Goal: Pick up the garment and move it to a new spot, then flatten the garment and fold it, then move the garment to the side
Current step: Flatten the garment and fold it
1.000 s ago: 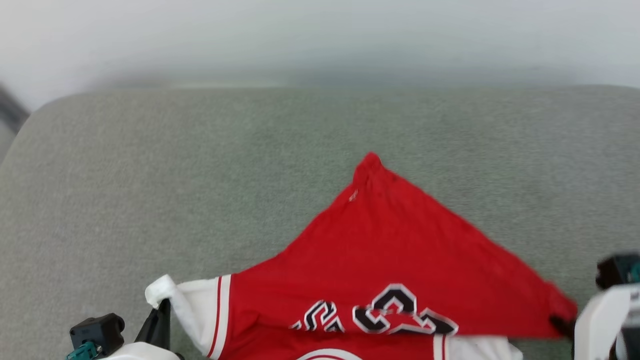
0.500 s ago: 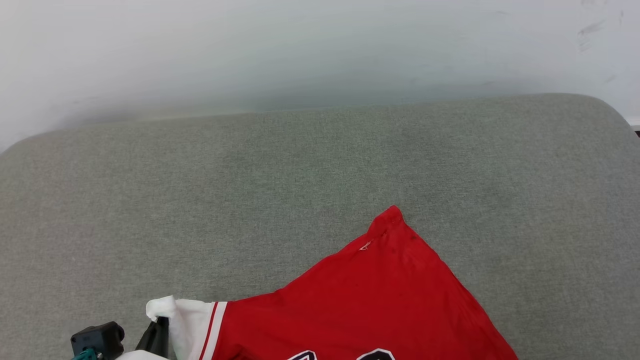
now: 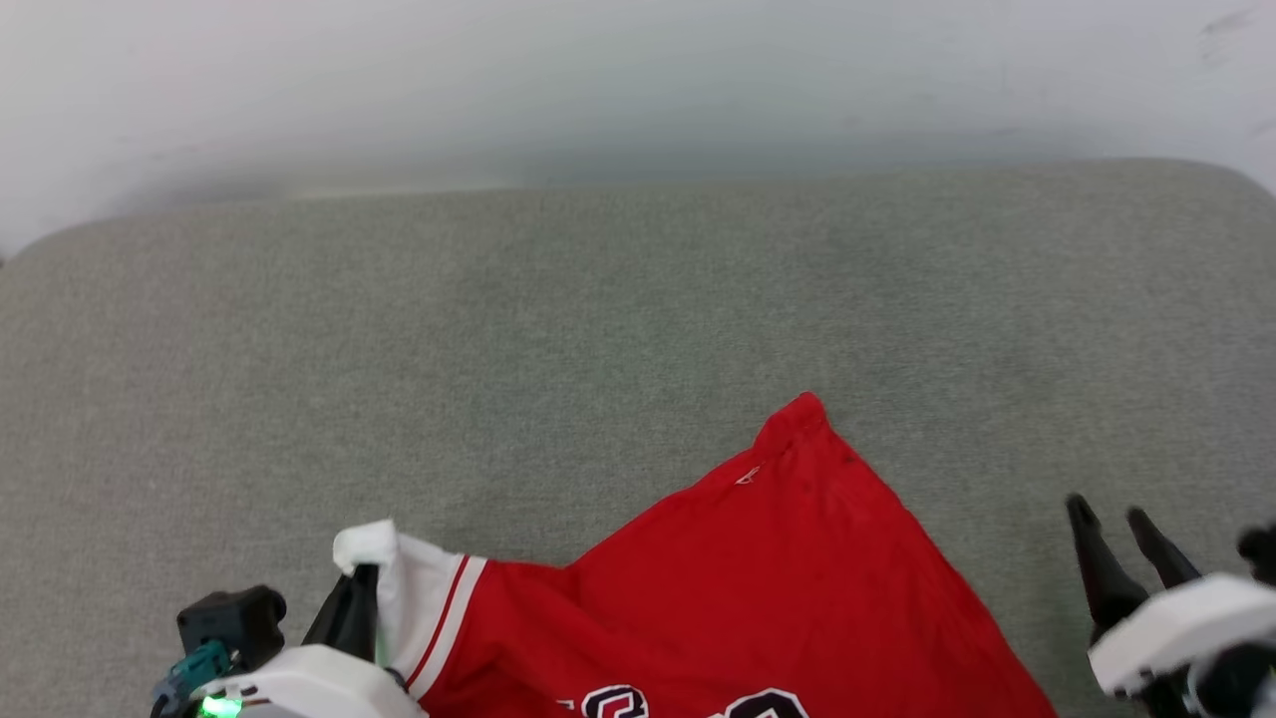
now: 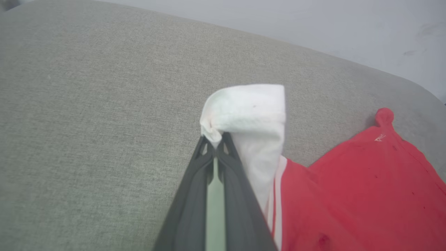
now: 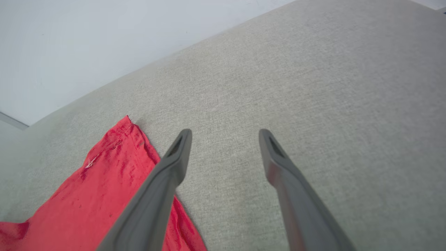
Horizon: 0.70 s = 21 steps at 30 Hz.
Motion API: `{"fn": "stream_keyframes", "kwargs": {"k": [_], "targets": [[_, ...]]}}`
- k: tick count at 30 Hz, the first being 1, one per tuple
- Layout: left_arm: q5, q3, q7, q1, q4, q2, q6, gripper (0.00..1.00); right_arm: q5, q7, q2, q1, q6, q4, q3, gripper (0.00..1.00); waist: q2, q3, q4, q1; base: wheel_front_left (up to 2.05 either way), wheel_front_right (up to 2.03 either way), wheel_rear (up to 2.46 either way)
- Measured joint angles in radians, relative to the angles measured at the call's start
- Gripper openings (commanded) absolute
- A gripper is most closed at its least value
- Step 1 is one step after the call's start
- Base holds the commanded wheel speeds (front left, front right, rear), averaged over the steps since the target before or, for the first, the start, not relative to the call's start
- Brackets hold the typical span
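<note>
**Left gripper pinches a sleeve, right gripper spread beside the shirt**

Nearest the robot in the head view, the left gripper [image 3: 361, 576] sits at the lower left, its dark fingers pressed together on the white sleeve [image 3: 414, 583] of the garment [image 3: 758, 578]. The left wrist view shows that pinch close up: the left gripper [image 4: 214, 141] has its two tips clamped on a bunched fold of the sleeve [image 4: 251, 108], which curls over above them. Thin red-and-white stripes [image 4: 275, 195] mark the seam where white cloth meets red.

The head view adds the tops of dark, white-outlined letters [image 3: 688, 703] at the bottom edge of the picture.

At the lower right, the right gripper [image 3: 1107, 511] has its fingers spread and holds nothing. It is near the shirt's right edge and apart from it. In the right wrist view, the right gripper [image 5: 224, 134] stands wide over bare fabric, with the garment [image 5: 115, 181] to its left. One finger crosses the red edge in the picture, and I cannot tell whether it touches.

Farther out, the garment [image 4: 366, 181] lies on the grey fabric surface [image 3: 598, 329] and tapers to a red corner [image 3: 802, 409] pointing away from the robot. A small pale mark [image 5: 91, 162] sits near that corner. Beyond the surface's rounded far edge is a plain pale wall [image 3: 598, 80].
</note>
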<state>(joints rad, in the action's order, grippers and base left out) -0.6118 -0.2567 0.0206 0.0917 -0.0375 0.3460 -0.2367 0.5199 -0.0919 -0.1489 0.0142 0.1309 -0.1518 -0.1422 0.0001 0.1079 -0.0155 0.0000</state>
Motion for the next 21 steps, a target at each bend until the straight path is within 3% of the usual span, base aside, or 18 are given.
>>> {"fn": "stream_keyframes", "kwargs": {"k": [4,10,15,21], "targets": [[0.015,-0.018,0.005,-0.047,-0.015,-0.008,0.004,0.00,0.035,-0.110,-0.103,-0.164,0.000,-0.070,0.109,1.00,0.0000,0.041,0.020,0.0001,0.00,0.00,0.00],[0.031,-0.045,0.019,-0.099,-0.020,-0.026,0.015,0.00,0.109,-0.426,-0.258,-0.381,0.000,-0.095,0.322,1.00,0.0000,0.103,0.065,0.0002,0.00,0.00,0.00],[0.040,-0.065,0.031,-0.134,-0.016,-0.043,0.025,0.00,0.145,-0.634,-0.323,-0.528,0.000,-0.095,0.483,1.00,0.0000,0.151,0.105,0.0002,0.00,0.00,0.00],[0.047,-0.084,0.046,-0.185,-0.003,-0.064,0.037,0.00,0.185,-0.718,-0.353,-0.651,0.000,-0.118,0.635,1.00,0.0000,0.215,0.147,0.0002,0.00,0.00,0.00]]}}
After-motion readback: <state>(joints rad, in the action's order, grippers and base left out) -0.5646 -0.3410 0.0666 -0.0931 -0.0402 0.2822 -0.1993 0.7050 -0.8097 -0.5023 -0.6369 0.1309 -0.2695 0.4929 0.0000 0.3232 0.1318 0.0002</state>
